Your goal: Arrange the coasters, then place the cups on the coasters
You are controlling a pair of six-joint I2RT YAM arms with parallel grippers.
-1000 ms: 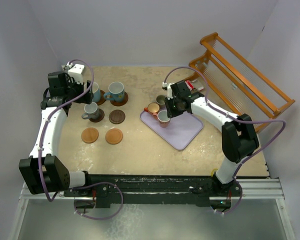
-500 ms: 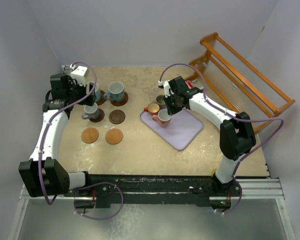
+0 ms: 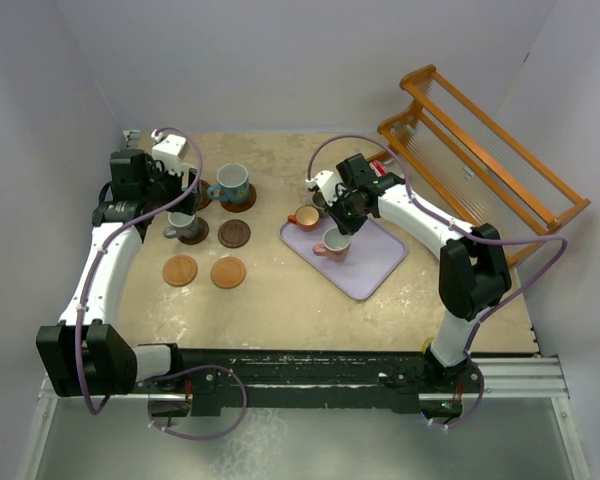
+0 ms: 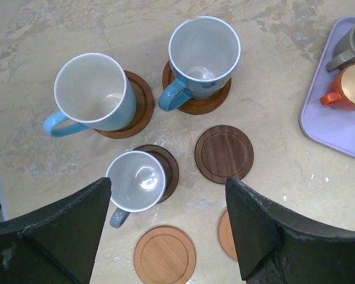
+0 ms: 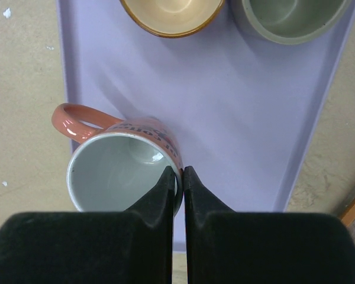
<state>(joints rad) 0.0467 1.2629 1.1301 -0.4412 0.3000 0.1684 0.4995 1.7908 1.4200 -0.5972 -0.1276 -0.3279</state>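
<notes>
Jaws of the right gripper [image 5: 177, 171] pinch the rim of the pinkish-red mug [image 5: 115, 174] over the lavender tray [image 5: 242, 118]; the left gripper [image 4: 167, 189] hangs open above three mugs [image 4: 90, 92] seated on coasters [image 4: 223, 154], three more coasters bare.

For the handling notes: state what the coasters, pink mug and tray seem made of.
Coasters: likely wood, matte; grain and turned rings show. Pink mug: probably glazed ceramic; glossy highlights on its handle. Tray: perhaps plastic or silicone, matte; smooth lavender surface, rounded rim.
</notes>
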